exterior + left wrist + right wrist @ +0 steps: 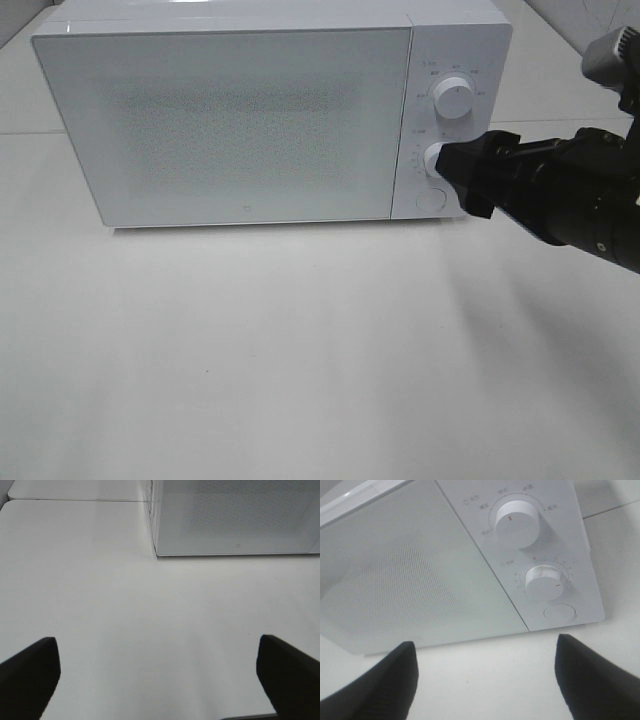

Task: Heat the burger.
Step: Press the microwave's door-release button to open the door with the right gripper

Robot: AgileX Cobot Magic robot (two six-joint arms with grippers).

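Closed microwave [250,120] upper centre of high view. At right edge, right gripper [465,178], fingers [375,685] released, empty, before lower dial [437,158]. Left gripper [157,642] released too, over white table [125,605].

The burger shows in no view; the frosted microwave door [225,120] is shut, so whether it lies inside cannot be told.
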